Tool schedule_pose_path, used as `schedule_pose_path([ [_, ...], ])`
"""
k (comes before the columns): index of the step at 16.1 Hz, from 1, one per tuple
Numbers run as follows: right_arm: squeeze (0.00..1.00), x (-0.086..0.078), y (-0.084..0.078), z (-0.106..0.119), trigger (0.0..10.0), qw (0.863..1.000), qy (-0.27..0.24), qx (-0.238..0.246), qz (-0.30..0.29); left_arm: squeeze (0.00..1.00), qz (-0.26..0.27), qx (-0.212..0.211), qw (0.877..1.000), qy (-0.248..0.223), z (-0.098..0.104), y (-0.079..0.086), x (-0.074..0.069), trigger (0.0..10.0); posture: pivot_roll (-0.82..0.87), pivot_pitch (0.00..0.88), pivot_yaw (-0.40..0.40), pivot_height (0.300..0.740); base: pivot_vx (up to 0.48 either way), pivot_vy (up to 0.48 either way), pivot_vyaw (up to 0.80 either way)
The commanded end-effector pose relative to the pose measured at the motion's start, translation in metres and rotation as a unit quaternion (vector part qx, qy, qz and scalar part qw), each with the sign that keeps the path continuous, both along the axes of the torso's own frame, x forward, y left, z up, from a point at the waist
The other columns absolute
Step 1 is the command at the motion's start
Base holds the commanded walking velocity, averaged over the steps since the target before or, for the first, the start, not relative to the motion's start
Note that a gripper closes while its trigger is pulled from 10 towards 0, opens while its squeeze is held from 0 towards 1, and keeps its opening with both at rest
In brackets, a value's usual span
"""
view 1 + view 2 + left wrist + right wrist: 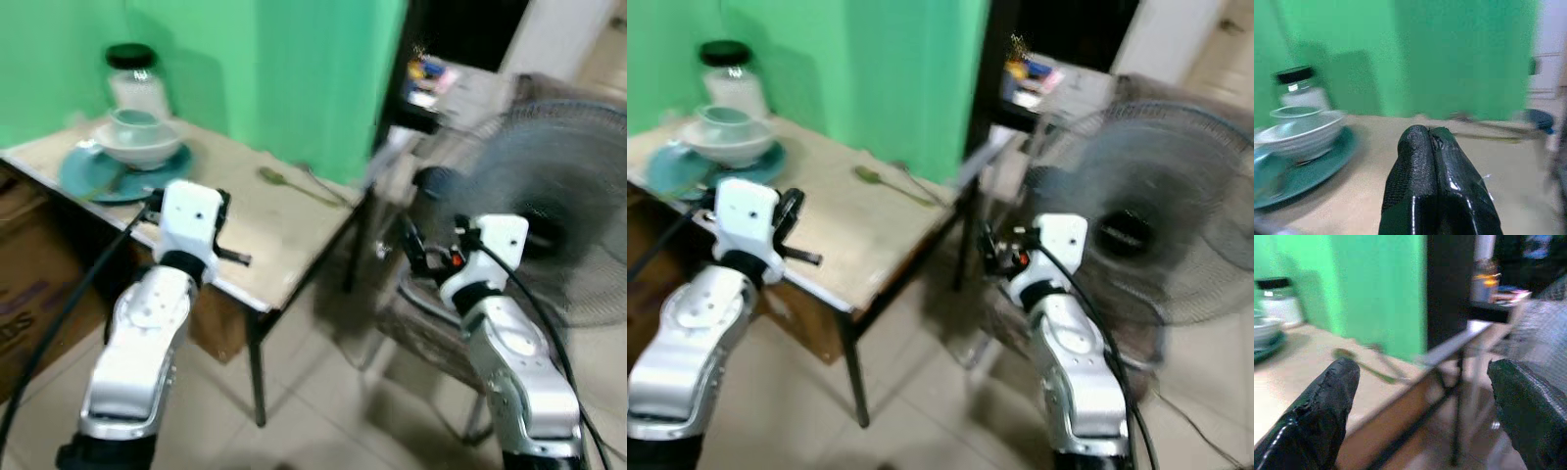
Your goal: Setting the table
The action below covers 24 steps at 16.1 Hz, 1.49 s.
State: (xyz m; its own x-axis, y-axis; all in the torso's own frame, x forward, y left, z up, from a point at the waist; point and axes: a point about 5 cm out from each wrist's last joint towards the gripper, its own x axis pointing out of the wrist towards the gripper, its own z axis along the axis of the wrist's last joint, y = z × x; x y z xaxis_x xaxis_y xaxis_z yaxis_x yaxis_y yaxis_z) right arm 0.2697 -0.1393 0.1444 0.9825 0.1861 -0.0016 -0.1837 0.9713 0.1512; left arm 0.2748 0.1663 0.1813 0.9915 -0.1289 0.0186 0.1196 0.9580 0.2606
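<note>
left gripper (1437, 183) closed above blurred table (265, 230); right gripper (1422, 401) spread.

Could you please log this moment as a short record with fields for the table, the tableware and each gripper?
table: beige top against a green wall
plate: teal plate at the table's far left end
bowls: white bowl on the plate, smaller bowl nested inside
jar: black-lidded jar behind the bowls
cutlery: spoon near the table's right edge
left gripper: shut, empty, over the table
right gripper: open, empty, beyond the table's right end
other: fan at right
</note>
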Motion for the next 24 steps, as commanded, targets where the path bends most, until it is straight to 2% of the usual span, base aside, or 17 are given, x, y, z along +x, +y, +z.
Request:
schedule_pose_path([
  [1, 0.0, 0.001, 0.001, 0.004, 10.0, 1.0, -0.006, -0.004, 0.013, 0.0, -0.004, -0.003, 1.0, 0.001, 0.002, -0.002, 0.001, 10.0, 0.14, 0.0, -0.078, 0.74, 0.352, 0.0, 0.0],
  [5, 0.0, 0.003, -0.002, 0.0, 10.0, 1.0, 0.007, 0.003, -0.008, 0.0, -0.003, 0.002, 1.0, 0.005, 0.002, -0.001, 0.0, 10.0, 0.14, 0.0, -0.081, 0.74, 0.344, 0.0, 0.74],
  [7, 0.0, 0.004, -0.003, 0.001, 10.0, 1.0, 0.007, 0.017, -0.013, 0.0, -0.003, 0.006, 1.0, 0.004, 0.002, -0.001, 0.0, 10.0, 0.14, 0.0, -0.082, 0.74, 0.315, 0.0, 0.0],
  [14, 0.0, 0.005, -0.002, 0.0, 10.0, 1.0, 0.005, 0.006, -0.007, 0.0, -0.035, 0.01, 0.999, 0.014, 0.0, -0.002, -0.002, 10.0, 0.14, 0.0, -0.082, 0.74, 0.309, 0.0, 0.0],
  [22, 0.0, 0.001, 0.005, -0.005, 10.0, 0.999, 0.028, 0.027, 0.036, 0.0, -0.051, 0.011, 0.998, 0.023, -0.002, -0.003, -0.004, 10.0, 0.14, 0.0, -0.082, 0.74, 0.31, 0.0, 0.0],
  [23, 0.0, 0.001, 0.007, -0.008, 10.0, 0.997, 0.043, 0.028, 0.053, 0.0, -0.058, 0.014, 0.998, 0.027, -0.003, -0.003, -0.005, 10.0, 0.14, 0.0, -0.082, 0.74, 0.292, 0.0, 0.0],
  [24, 0.0, 0.002, 0.01, -0.014, 10.0, 0.994, 0.063, 0.012, 0.089, 0.0, -0.087, 0.018, 0.995, 0.041, -0.008, -0.005, -0.009, 10.0, 0.14, 0.0, -0.083, 0.74, 0.0, 0.0, 0.0],
])
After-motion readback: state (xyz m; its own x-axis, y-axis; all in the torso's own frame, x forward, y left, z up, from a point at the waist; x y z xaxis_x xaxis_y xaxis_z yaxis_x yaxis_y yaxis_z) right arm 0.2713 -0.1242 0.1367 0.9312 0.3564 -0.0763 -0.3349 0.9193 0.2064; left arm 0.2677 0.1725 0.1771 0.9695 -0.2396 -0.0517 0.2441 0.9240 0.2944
